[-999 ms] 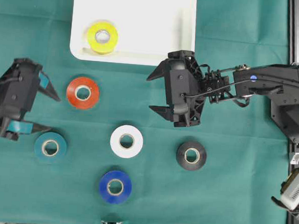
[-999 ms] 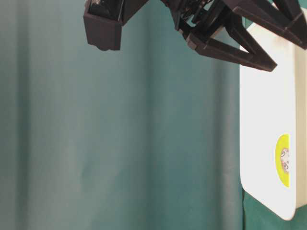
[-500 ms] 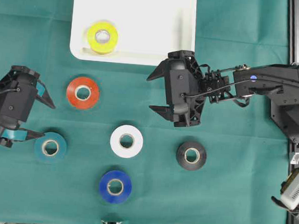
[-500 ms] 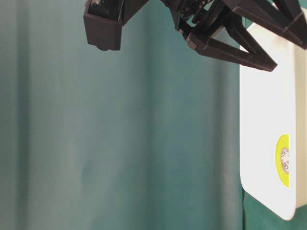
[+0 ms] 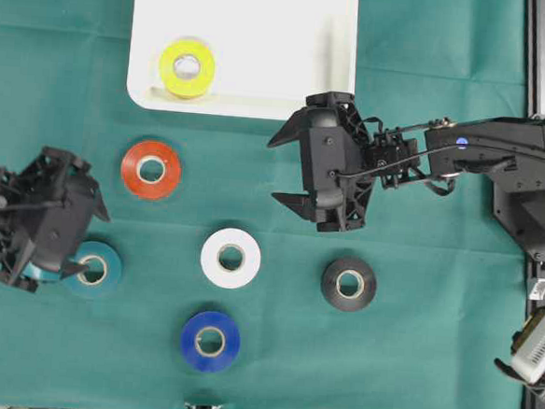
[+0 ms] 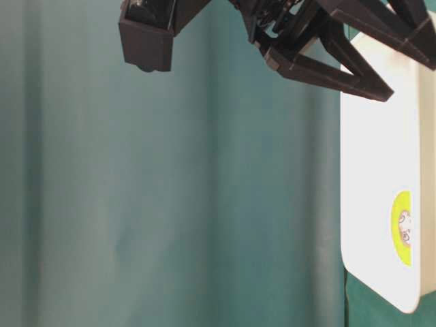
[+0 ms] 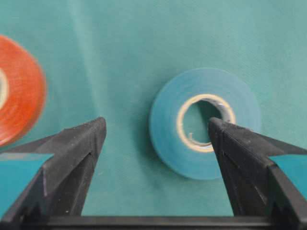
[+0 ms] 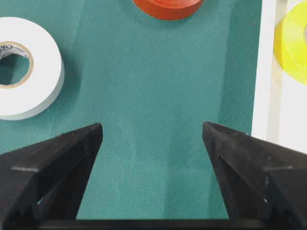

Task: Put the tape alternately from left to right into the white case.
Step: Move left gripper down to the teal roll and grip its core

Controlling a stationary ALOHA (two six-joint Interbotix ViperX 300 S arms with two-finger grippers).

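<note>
Lying flat on woven green cloth (image 5: 412,345), glossy doughnut-shaped teal roll (image 7: 205,122).

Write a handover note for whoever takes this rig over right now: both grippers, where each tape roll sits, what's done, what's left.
Left gripper: open, empty, over the glossy teal tape roll; one finger overlaps its core and the roll is not centred between the jaws.
Right gripper: open, empty, above bare green cloth just below the case.
Done: yellow tape roll lies in the shallow white plastic case, near-left corner.
Left: red roll, teal roll, white roll, blue roll and black roll all lie flat on the cloth.
</note>
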